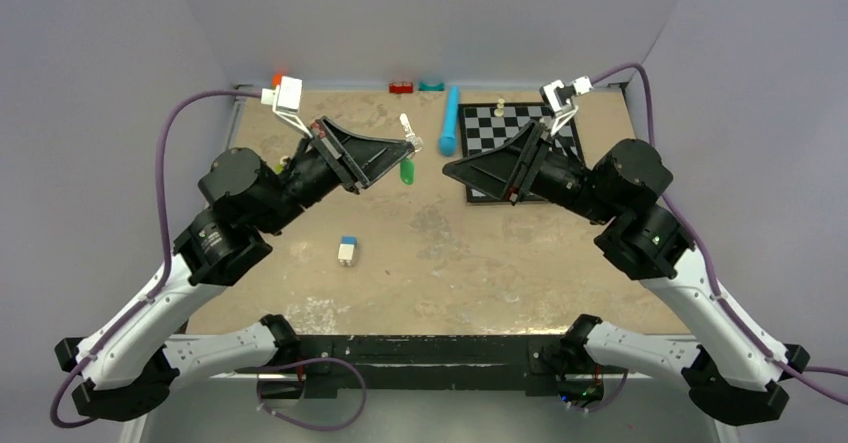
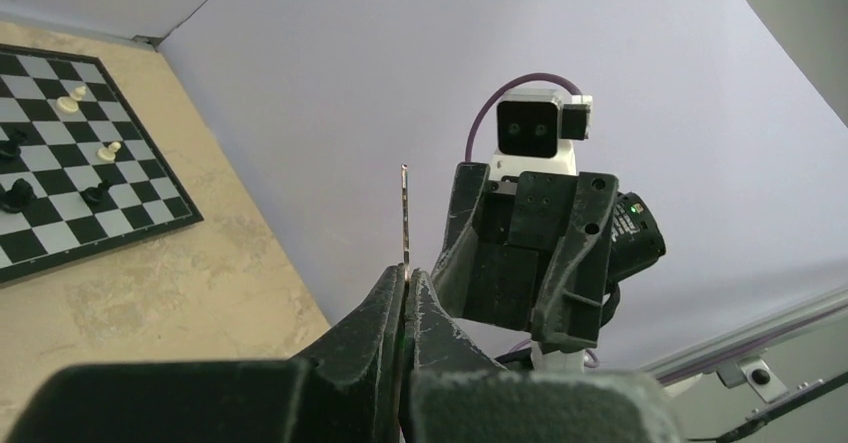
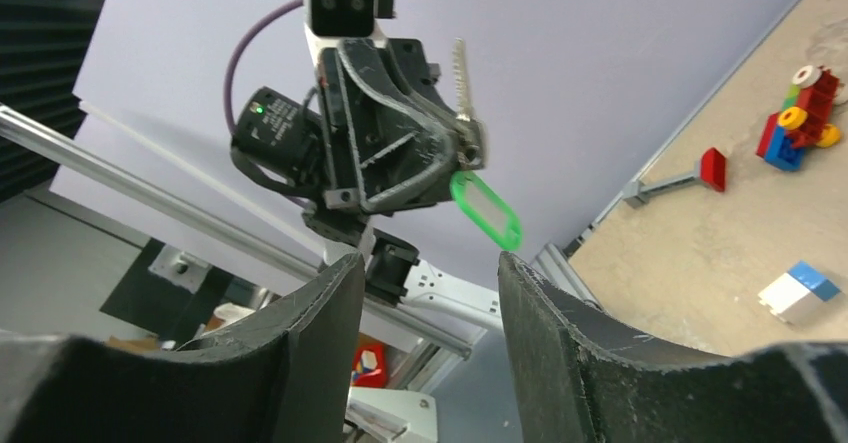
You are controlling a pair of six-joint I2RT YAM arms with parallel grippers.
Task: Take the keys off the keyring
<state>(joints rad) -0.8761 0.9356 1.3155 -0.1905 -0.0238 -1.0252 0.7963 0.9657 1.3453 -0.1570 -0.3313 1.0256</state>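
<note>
My left gripper (image 1: 410,146) is shut on the keys and holds them in the air above the middle of the table. The silver key (image 1: 405,124) points toward the back and the green tag (image 1: 407,171) hangs below. In the left wrist view the key (image 2: 404,213) shows edge-on, rising from the closed jaws of my left gripper (image 2: 405,281). In the right wrist view the key (image 3: 460,75) and green tag (image 3: 487,211) hang from the left gripper's tip (image 3: 468,148). My right gripper (image 1: 447,169) faces them a short way to the right, open and empty (image 3: 430,263).
A blue-topped white block (image 1: 347,250) lies on the table toward the near side. A chessboard (image 1: 486,138) with several pieces lies at the back right, partly under the right arm. A blue cylinder (image 1: 450,120) lies beside it. Red (image 1: 402,87) and teal (image 1: 431,85) bricks sit at the back wall.
</note>
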